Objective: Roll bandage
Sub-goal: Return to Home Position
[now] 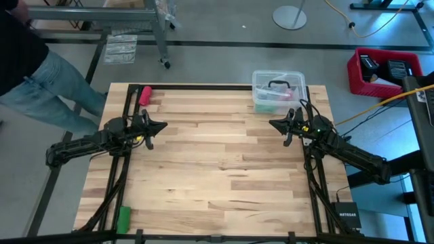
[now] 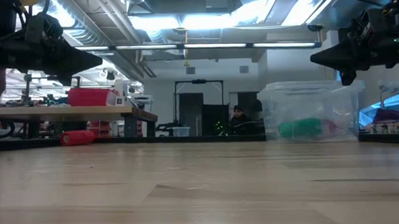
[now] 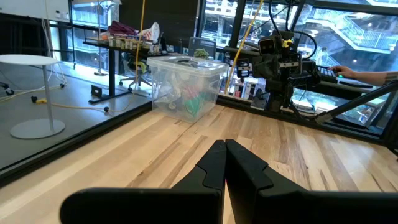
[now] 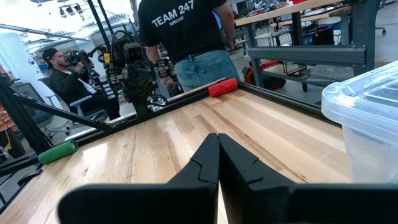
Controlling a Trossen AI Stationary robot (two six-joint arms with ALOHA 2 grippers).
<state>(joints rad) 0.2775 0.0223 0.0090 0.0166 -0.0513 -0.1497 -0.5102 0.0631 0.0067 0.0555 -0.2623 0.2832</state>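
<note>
Two grippers are hanging above the table [image 1: 217,169], clear of its top. The left gripper [image 1: 161,126] and the right gripper [image 1: 274,123] are pointing at each other from opposite sides, well apart. On each, the two fingers are pressing tight together with nothing between them, as the left gripper [image 3: 224,144] and the right gripper [image 4: 217,137] are showing in their own wrist views.

One clear plastic box [image 1: 260,81] is sitting at the far edge, near the right gripper, with its lid on. One bandage [image 2: 300,128] is lying inside it as a teal-green roll. One red roll [image 1: 144,95] is lying at the far left corner, and one small green roll [image 1: 123,218] is lying at the near left edge.

The low view is showing the bandage through the box wall, where the high view is giving only a green patch under the lid. The low view is not taking in the small green roll. The high view is catching one person [image 1: 47,71] beside the far left corner, while the right wrist view is showing two: one standing [image 4: 186,31] behind the red roll and one seated [image 4: 65,78].
</note>
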